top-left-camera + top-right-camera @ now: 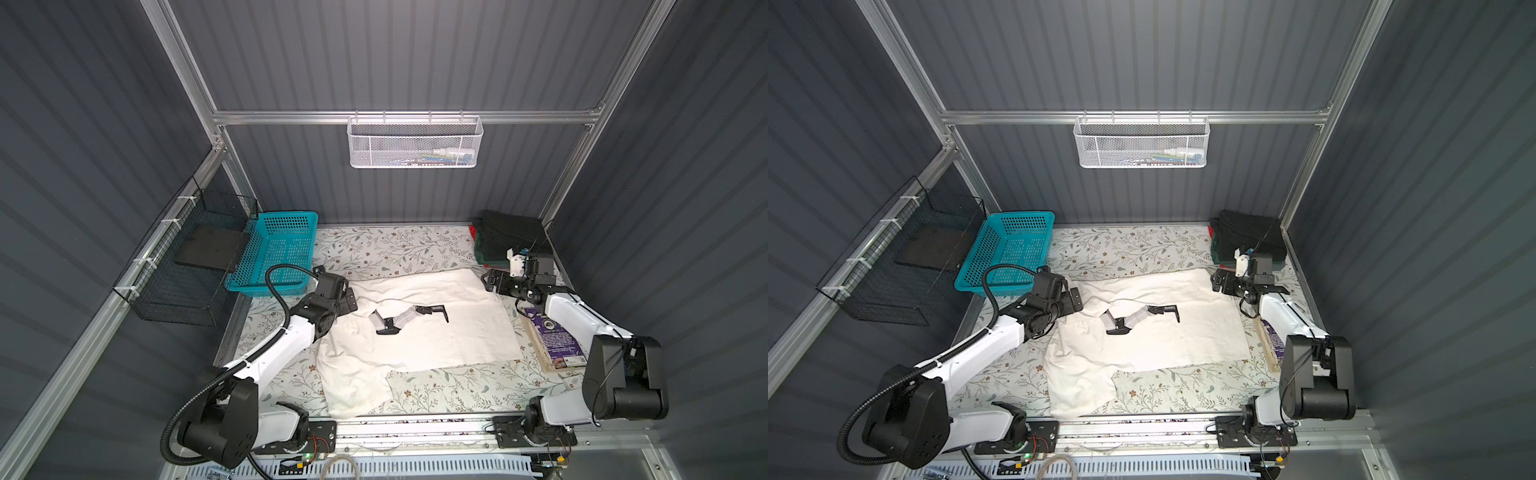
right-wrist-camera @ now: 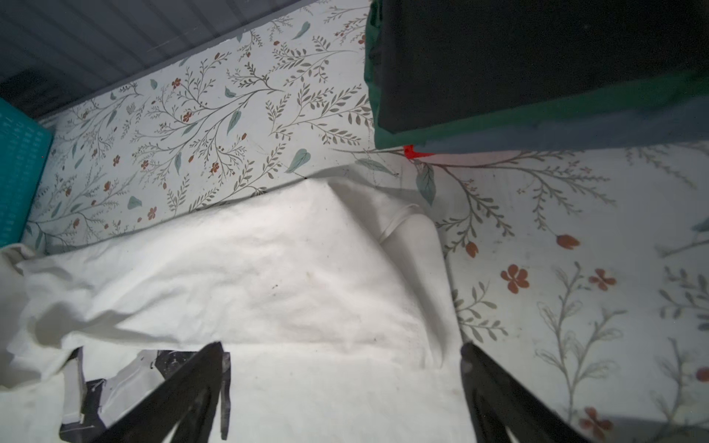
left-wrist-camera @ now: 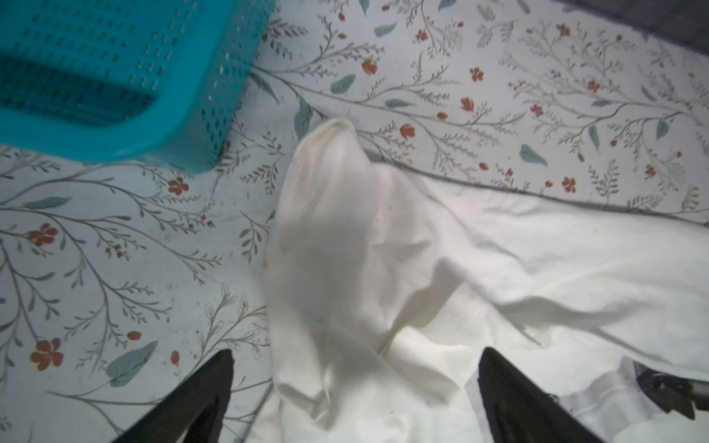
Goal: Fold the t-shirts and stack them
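Stack point(image 1: 511, 235) of folded shirts done; off-white t-shirt point(image 1: 419, 336) looks partly folded, not yet stacked; left gripper point(image 3: 356, 353), right gripper point(image 2: 341, 345) spread wide, empty.

T-shirt point(image 1: 436, 345) lies centre; basket point(image 1: 286, 216) behind it left, folded shirts point(image 1: 511, 232) behind right

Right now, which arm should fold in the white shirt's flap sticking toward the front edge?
Probably left. The flap lies on that arm's side, nearest the open left gripper; the open right gripper is across the white shirt, beside the folded stack.
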Controlling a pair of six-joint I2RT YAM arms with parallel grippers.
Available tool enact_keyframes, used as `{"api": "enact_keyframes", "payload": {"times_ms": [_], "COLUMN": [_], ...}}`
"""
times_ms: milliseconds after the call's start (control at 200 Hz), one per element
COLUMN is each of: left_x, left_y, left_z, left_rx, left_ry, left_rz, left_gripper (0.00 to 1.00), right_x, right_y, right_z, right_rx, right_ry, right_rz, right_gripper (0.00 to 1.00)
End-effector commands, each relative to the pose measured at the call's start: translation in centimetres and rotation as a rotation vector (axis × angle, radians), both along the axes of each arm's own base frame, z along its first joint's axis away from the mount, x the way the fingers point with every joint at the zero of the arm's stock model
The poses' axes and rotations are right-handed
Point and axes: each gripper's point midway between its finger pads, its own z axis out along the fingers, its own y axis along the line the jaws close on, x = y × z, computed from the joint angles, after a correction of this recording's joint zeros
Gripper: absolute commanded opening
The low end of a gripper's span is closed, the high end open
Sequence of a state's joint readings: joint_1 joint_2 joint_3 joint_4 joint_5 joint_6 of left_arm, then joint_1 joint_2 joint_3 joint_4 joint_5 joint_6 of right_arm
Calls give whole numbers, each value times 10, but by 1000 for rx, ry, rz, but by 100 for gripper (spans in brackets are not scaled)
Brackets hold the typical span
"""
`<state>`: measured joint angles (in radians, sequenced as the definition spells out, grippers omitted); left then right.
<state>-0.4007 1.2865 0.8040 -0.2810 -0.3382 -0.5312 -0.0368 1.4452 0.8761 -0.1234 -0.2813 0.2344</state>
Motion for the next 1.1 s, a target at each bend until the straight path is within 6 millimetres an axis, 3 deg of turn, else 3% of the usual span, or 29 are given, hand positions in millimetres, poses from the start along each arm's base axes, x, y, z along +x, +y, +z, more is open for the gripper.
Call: {"api": "enact_keyframes", "payload": {"times_ms": [0, 165, 205, 295, 450, 675, 835, 980, 1095], "left_x": [2, 13, 15, 23, 39, 58, 72, 82, 88], "left_y": [5, -8, -11, -19, -34, -57, -71, -84, -92], "left_z": [16, 9, 7, 6, 9, 13, 15, 18, 7], "left_rx": [50, 46, 36, 16, -9, -90, -109, -138, -154], "left_ry": [-3, 29, 28, 16, -4, -28, -31, -34, -3], "left_rz": [0, -55, -62, -87, -133, -175, -211, -235, -250], "left_gripper": [100, 100, 100, 100, 100, 100, 100, 100, 100], "right_x": [-14, -22, -19, -11, 7, 37, 51, 59, 65], "right_y": [-15, -12, -10, -9, -5, -9, -26, -21, -10], "right_z": [-4, -24, -31, -43, -48, -44, -59, -65, -60], "right_rx": [115, 241, 259, 265, 279, 253, 219, 243, 300], "right_ry": [141, 265, 261, 282, 269, 232, 291, 299, 292], "right_rz": [-225, -347, -346, -338, -296, -262, -317, -292, -249], "right_gripper": [97, 90, 86, 64, 50, 47, 43, 41, 41]}}
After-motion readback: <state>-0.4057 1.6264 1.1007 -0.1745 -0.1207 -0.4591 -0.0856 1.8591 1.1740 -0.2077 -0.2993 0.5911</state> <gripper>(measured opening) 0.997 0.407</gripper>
